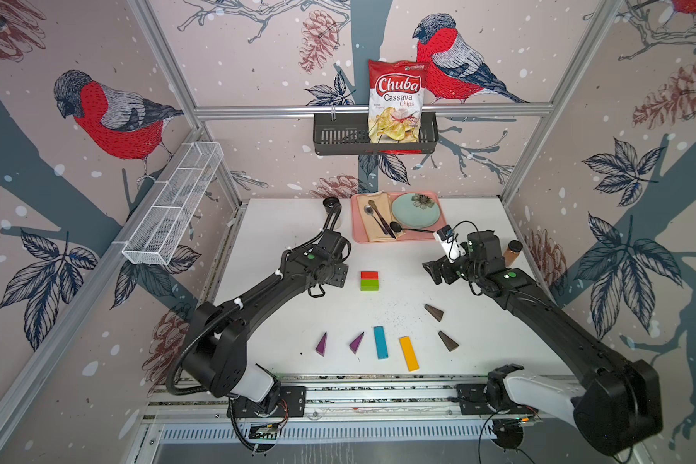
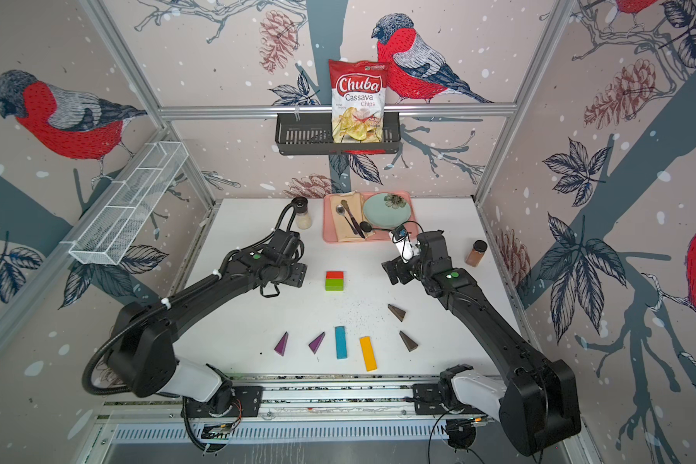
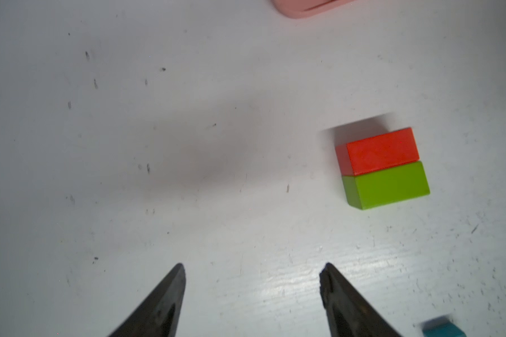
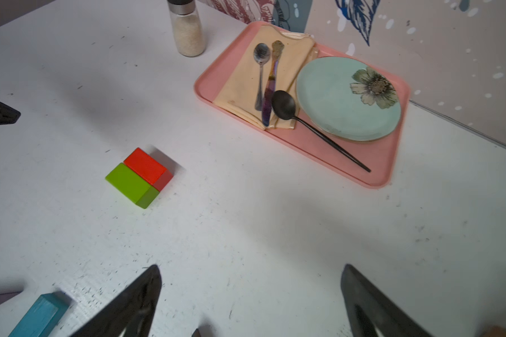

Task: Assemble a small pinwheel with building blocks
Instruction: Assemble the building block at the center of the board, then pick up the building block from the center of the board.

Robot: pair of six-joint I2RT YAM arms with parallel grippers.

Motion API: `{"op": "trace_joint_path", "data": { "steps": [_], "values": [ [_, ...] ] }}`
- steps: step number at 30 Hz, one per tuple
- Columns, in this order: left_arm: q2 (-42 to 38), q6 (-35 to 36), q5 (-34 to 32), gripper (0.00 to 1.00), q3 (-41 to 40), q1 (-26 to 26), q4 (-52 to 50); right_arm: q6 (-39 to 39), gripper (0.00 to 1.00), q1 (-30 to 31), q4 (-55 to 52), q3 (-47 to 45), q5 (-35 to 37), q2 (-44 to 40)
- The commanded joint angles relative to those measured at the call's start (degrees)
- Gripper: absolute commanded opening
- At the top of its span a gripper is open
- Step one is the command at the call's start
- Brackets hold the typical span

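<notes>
Closes in on three sides with pale pink wallpapered walls (image 1: 258,60), printed with red-breasted birds, pine cones and dark leaves. Frames them in silver aluminium bars (image 1: 266,112). Carries a black slotted metal shelf basket (image 1: 338,136) at 12 o'clock and a white wire-mesh trough (image 1: 173,205) at 10 o'clock. Rests on a scuffed white tabletop (image 1: 282,225), evenly lit.

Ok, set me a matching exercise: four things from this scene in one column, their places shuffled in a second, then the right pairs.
Things
1. red brick
2. blue bar
3. black spoon
4. chips bag

Places
A. in the black wall basket
B. against the green brick
C. on the pink tray
D. between a purple wedge and the yellow bar

Pairs: 1-B, 2-D, 3-C, 4-A
</notes>
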Motion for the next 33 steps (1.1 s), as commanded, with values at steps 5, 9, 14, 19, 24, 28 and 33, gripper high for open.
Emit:
{"op": "trace_joint_path", "data": {
  "steps": [5, 9, 14, 19, 24, 28, 33],
  "values": [
    [-10.2, -20.2, 2.9, 0.73, -6.8, -8.7, -15.6, -6.9, 0.96, 6.5, -0.4, -2.0, -9.0, -3.1],
    [-12.1, -32.9, 2.0, 0.73, -9.5, -15.8, -22.2, -7.6, 0.96, 7.2, -2.0, -2.0, -9.2, -2.3],
    [-16.5, -43.7, 0.9, 0.72, -15.8, -19.3, -22.3, -8.2, 0.96, 7.8, -2.9, -2.1, -9.1, -1.7],
    [-18.7, -47.2, 2.3, 0.69, -20.3, -20.5, -18.8, -8.9, 0.96, 7.8, -2.7, -2.1, -8.3, -1.1],
    [-18.1, -45.8, 4.5, 0.68, -22.7, -21.5, -14.2, -8.9, 0.96, 7.7, -2.4, -1.8, -8.2, 0.2],
    [-15.6, -43.6, 3.6, 0.67, -23.0, -21.5, -13.4, -8.4, 0.96, 7.7, -1.9, -2.0, -8.4, 0.4],
    [-11.1, -43.4, 2.1, 0.65, -23.2, -21.5, -11.4, -8.2, 0.96, 7.7, -2.1, -1.8, -8.0, 0.3]
  ]
}}
